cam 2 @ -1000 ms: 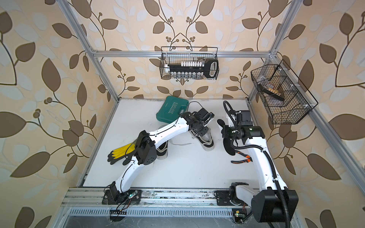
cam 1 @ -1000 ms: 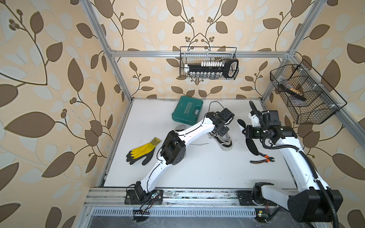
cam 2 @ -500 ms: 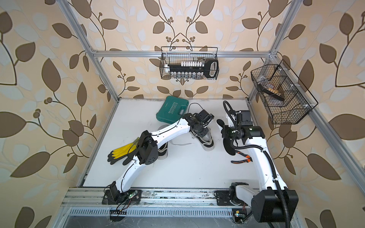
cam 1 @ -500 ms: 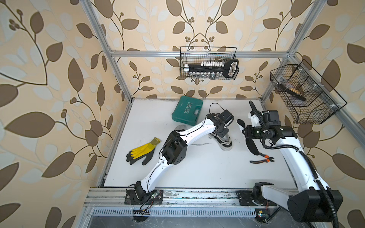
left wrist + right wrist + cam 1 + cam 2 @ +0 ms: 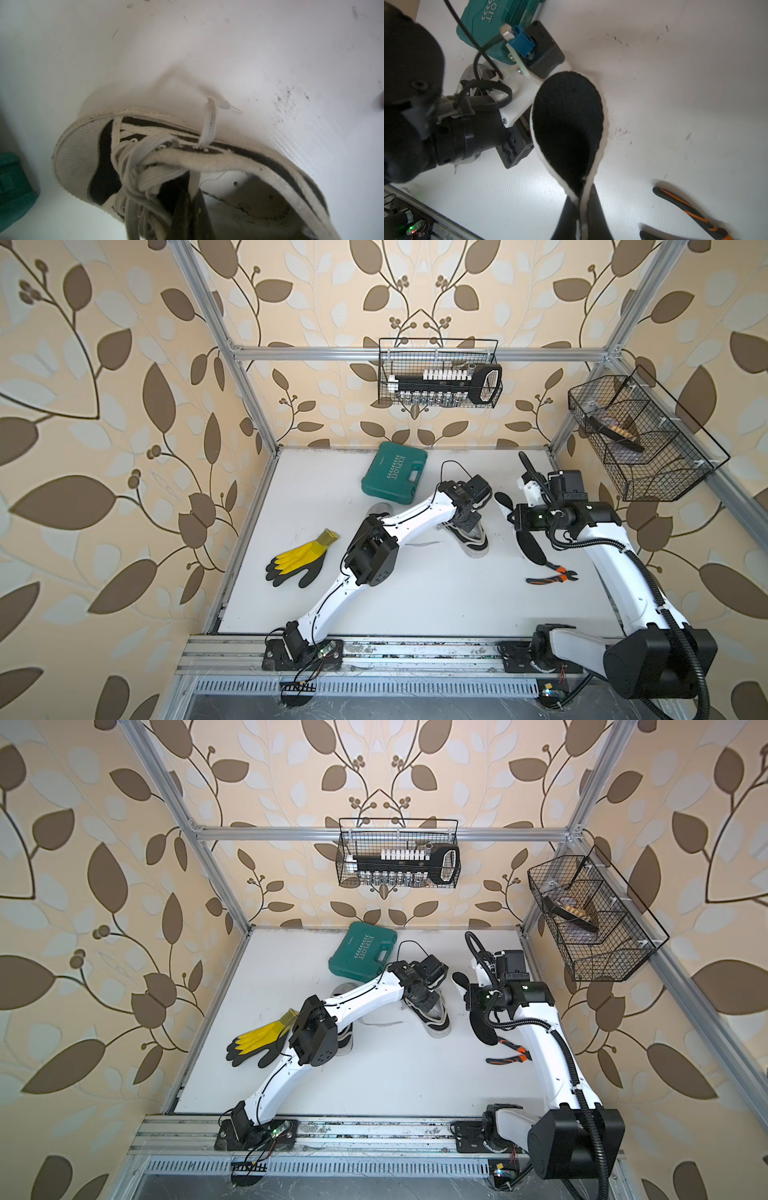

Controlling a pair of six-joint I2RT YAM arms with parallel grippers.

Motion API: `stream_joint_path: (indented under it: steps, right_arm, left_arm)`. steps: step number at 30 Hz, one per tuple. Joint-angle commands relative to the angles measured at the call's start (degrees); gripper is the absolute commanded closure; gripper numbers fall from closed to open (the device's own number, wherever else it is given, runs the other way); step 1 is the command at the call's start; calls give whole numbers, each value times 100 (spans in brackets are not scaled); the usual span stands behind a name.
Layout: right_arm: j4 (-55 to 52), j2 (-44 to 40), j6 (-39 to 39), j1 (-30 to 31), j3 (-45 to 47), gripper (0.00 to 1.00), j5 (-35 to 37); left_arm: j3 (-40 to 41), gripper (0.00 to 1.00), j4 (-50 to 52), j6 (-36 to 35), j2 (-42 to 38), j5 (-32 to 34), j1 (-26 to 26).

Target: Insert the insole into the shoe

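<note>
Progress: you have both pieces gripped, but nothing is inserted yet; the insole is outside the shoe.
Right gripper [image 5: 581, 216]: the jaws pinch the insole [image 5: 569, 124] at its middle, folding it. It hangs clear of the desk [image 5: 436, 601], beside the shoe but not touching it.
Left gripper [image 5: 468, 526]: the jaws are pressed together at the mouth of the shoe [image 5: 83, 158]. They seem to pinch the tongue or collar edge; the wrist view is too close to say which.
Shoe: it lies on the desk between the arms, toe toward the back wall, mouth open and bare inside.
Left to do: you likely need to bring the insole's broad end to the mouth, slide it toward the toe, then press the heel flat.
Near: pliers [image 5: 552, 574] lie just in front of the insole; gloves [image 5: 299, 564] lie well apart.
Middle: a second shoe [image 5: 344, 1042] is partly hidden under the left arm.
Far: a green case [image 5: 395, 479] sits just behind the left wrist; wire baskets [image 5: 440, 377] hang on the walls.
In the way: the left wrist sits over the mouth and loose laces [image 5: 133, 158] crowd it, so your entry looks tight.
</note>
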State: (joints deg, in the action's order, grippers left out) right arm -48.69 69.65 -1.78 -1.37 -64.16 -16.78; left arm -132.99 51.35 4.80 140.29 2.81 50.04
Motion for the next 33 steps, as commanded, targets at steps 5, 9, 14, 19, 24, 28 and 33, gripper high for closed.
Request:
stream_joint_path:
  steps: [5, 9, 14, 19, 24, 28, 33]
  right_arm:
    - [-260, -8, 356, 11, -212, 95, 126]
    - [-313, -14, 432, 18, -206, 96, 64]
    - [-568, 104, 572, 180, -334, 96, 65]
    - [-1160, 463, 767, 736, -666, 96, 429]
    - [-1278, 566, 1091, 899, -658, 97, 513]
    - [-1247, 603, 1382, 1183, -579, 97, 787]
    - [-1347, 782, 1876, 1664, -645, 97, 1403]
  left_arm:
    - [103, 100, 189, 620, -839, -1028, -358]
    - [123, 100, 117, 965, -901, -1645, -504]
    - [637, 100, -327, 1765, -1163, -2682, -857]
    - [1947, 100, -1474, 2550, -1653, -3736, -1139]
    - [2859, 100, -2625, 2829, -1869, -4972, -1352]
    - [3109, 100, -2914, 2797, -1896, -5269, -1471]
    - [3616, 100, -3950, 3333, -1942, -5715, -1603]
